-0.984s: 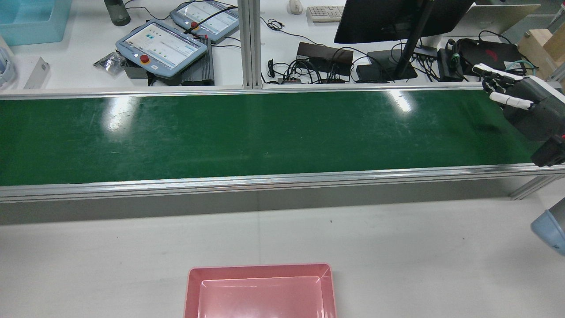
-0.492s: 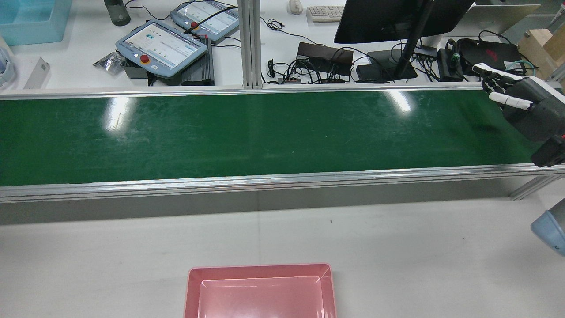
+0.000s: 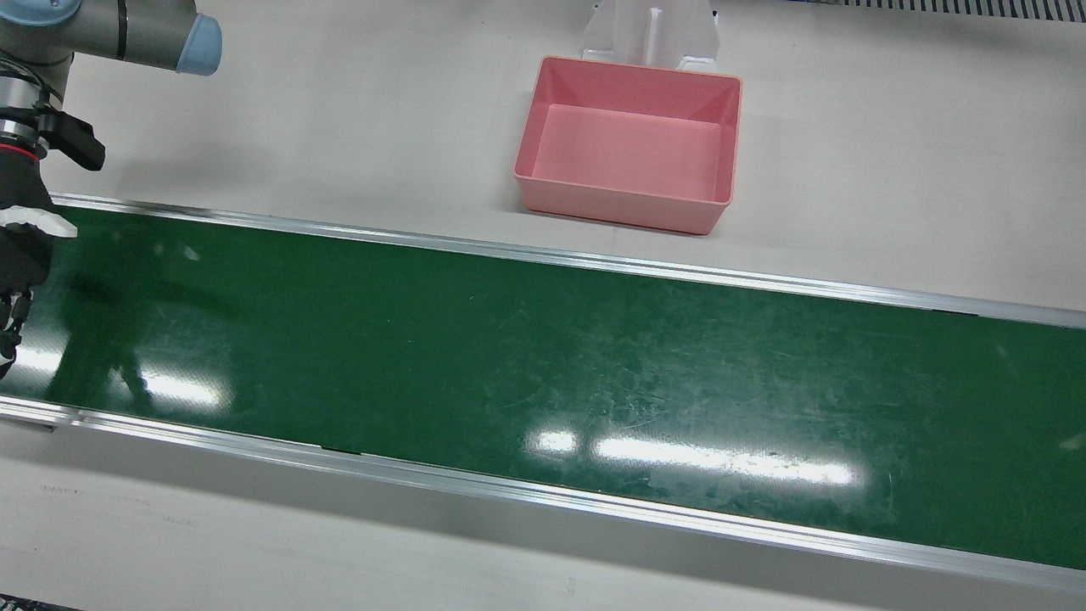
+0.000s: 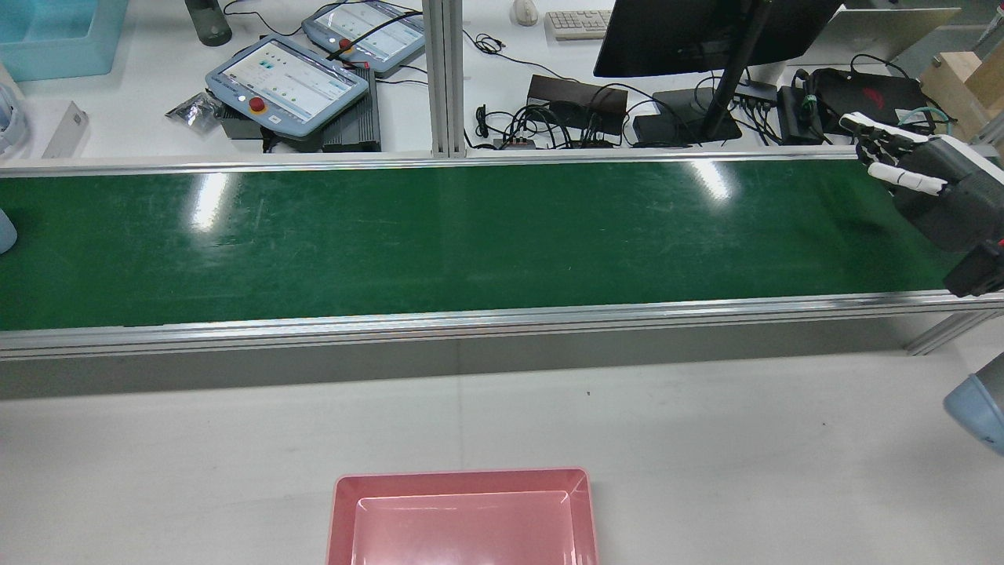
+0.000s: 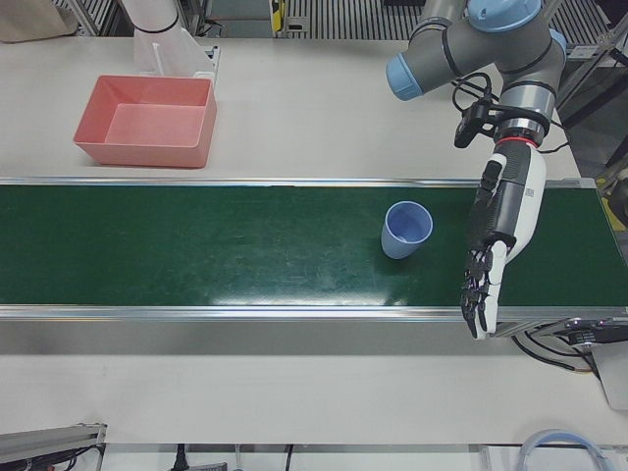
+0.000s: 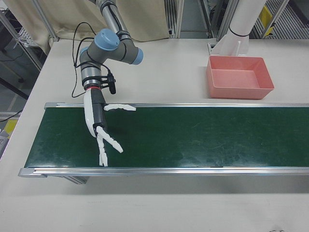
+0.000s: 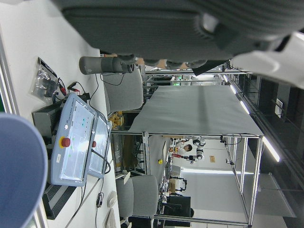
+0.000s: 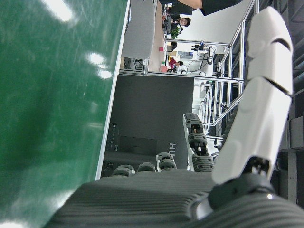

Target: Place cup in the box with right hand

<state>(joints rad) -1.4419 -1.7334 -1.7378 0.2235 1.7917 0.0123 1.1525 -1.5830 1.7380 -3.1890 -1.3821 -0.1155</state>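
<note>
A light blue cup (image 5: 406, 229) stands upright on the green conveyor belt (image 5: 196, 245), just to the view's left of my left hand (image 5: 502, 231), apart from it. Its edge shows at the left border of the rear view (image 4: 4, 231) and fills the lower left of the left hand view (image 7: 21, 175). My left hand is open with fingers straight and holds nothing. My right hand (image 6: 96, 123) is open and empty over the other end of the belt; it also shows in the rear view (image 4: 933, 196) and the front view (image 3: 21, 255). The pink box (image 3: 632, 144) stands empty on the white table beside the belt.
Aluminium rails (image 3: 543, 255) run along both sides of the belt. Beyond the belt in the rear view are teach pendants (image 4: 286, 82), a monitor stand (image 4: 718, 102) and cables. A white pedestal (image 3: 649, 30) stands just behind the box.
The cup's edge has come into the rear view at the left border of the belt. My right hand has not moved.
</note>
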